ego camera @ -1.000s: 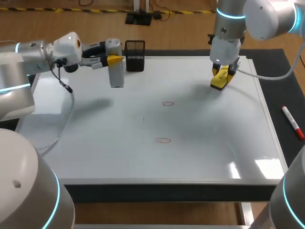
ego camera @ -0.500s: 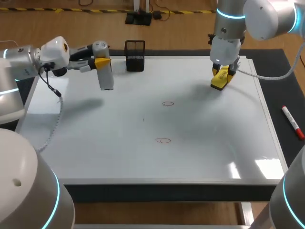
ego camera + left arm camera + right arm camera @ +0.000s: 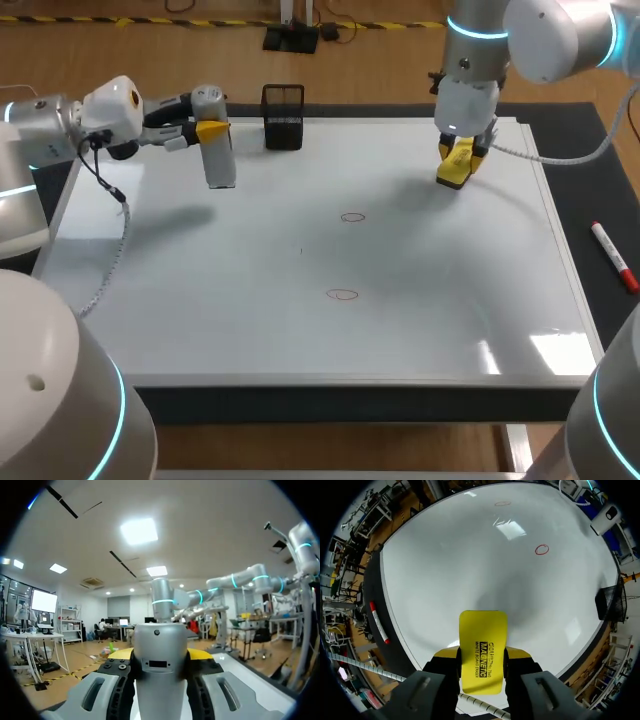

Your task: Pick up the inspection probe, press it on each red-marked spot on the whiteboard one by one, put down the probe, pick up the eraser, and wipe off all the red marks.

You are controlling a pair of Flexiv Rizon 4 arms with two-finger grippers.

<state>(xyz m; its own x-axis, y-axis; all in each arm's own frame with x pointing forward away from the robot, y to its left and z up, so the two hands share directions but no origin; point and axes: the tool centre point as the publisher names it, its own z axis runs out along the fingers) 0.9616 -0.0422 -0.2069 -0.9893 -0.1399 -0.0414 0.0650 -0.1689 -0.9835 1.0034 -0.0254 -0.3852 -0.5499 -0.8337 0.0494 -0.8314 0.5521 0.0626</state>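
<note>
- Left claw (image 3: pixel 212 130): upper left of the head view, closed on the inspection probe (image 3: pixel 218 155), one yellow tip on each side of it
- Probe is a grey cylinder held upright, its lower end pointing down at the whiteboard (image 3: pixel 250 300); its shadow falls on the board below and left of it
- Left wrist view: probe body sits squarely between the claw's two fingers, filling the gap
- Right claw (image 3: pixel 458 160): upper right of the head view, gripping the yellow eraser (image 3: pixel 453 172) near the board's far right corner
- Right wrist view: the eraser sticks out ahead of the fingers, clamped from both sides, label side to the camera; can't tell if it touches the board
- Two red marks, thin ovals, both near frame centre: far mark (image 3: pixel 352 217), near mark (image 3: pixel 343 294), one below the other in the frame and well apart from both claws
- Black mesh holder (image 3: pixel 283 117) stands at the board's far edge, just right of the probe
- Red marker (image 3: pixel 613 256) lies on the dark tabletop (image 3: pixel 590 170) at right of frame, off the whiteboard
</note>
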